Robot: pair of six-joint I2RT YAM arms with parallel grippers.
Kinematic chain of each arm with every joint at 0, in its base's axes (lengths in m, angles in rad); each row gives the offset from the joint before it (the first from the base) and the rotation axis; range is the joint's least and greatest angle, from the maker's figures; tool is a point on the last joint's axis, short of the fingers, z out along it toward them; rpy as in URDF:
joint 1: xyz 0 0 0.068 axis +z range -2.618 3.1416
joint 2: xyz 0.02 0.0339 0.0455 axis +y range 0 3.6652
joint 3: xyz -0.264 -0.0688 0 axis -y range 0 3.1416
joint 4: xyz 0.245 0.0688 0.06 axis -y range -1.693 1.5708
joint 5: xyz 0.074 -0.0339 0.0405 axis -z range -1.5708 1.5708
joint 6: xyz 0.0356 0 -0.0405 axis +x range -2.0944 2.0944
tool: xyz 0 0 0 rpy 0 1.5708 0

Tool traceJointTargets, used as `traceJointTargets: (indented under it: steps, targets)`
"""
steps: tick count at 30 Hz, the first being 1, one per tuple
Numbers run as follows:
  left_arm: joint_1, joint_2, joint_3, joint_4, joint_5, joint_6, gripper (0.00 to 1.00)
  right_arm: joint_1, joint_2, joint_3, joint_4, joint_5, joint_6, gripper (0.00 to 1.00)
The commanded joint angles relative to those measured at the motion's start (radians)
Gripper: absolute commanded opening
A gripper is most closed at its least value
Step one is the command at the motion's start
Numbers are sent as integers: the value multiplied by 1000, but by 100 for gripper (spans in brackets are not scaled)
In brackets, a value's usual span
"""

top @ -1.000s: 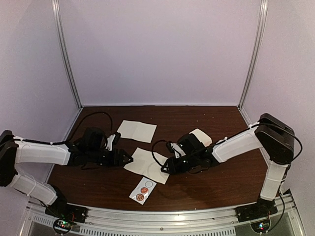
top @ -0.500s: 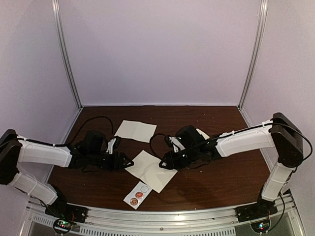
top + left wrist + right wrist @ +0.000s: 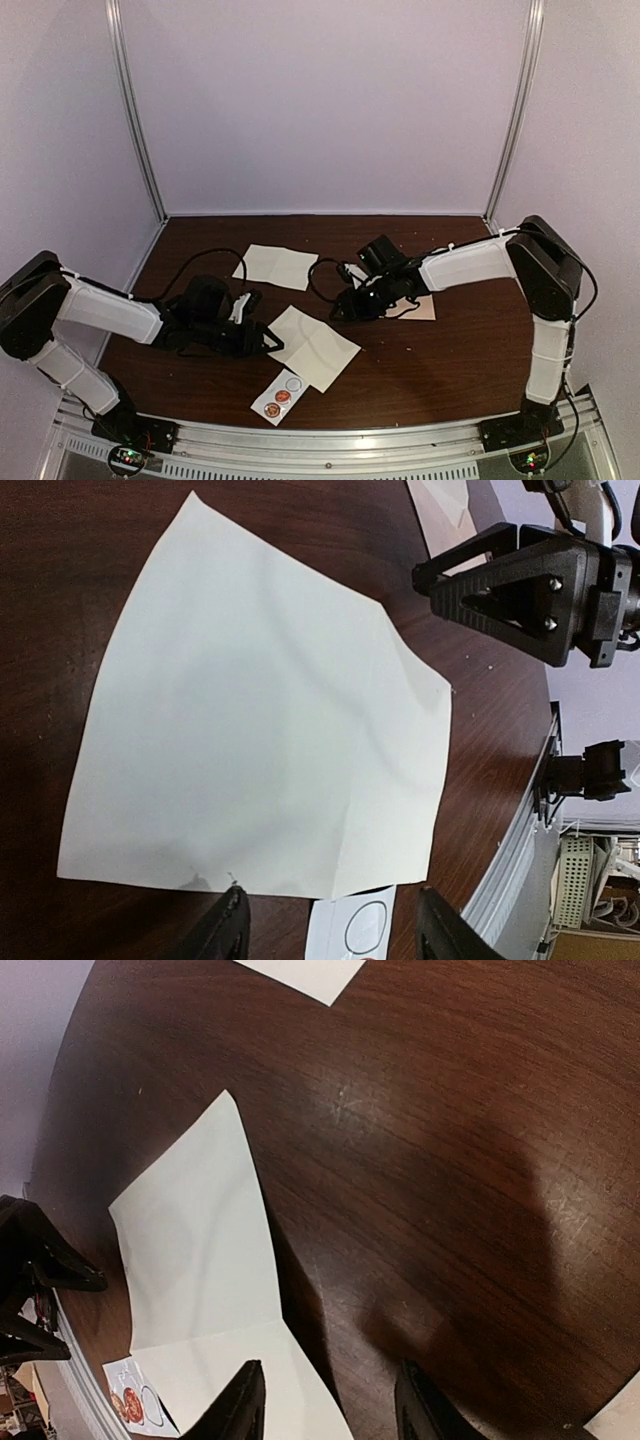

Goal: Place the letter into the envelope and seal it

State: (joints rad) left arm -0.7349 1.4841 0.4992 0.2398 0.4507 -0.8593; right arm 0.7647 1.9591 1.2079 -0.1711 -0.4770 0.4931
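Looks like a robotics lab test cell: boxed in by plain pale panels on aluminium posts, fitted with a dark wood bench and a metal rail along the near edge, carrying a cabled left arm and right arm, small lit circuit boards at the bases.

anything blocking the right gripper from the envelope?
No object lies between them. The pale pinkish-cream paper envelope lies flat on the dark wooden table, partly under the right arm itself. The open right gripper points away from it, toward the folded cream sheet.
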Motion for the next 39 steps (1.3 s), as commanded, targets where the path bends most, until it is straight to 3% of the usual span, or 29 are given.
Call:
traceJointTargets:
  steps: [1,26,32,39]
  targets:
    - [-3,21,13,64,13,3,57,-27,26,36,12,-104,-32,45]
    - [-3,150,-14,136,1,27,54,-44,174,81,106,-321,21,45]
    - [-4,153,-19,141,-5,26,54,-44,171,64,139,-344,52,41]
    - [-3,153,-14,141,-10,27,54,-46,187,71,137,-332,87,25]
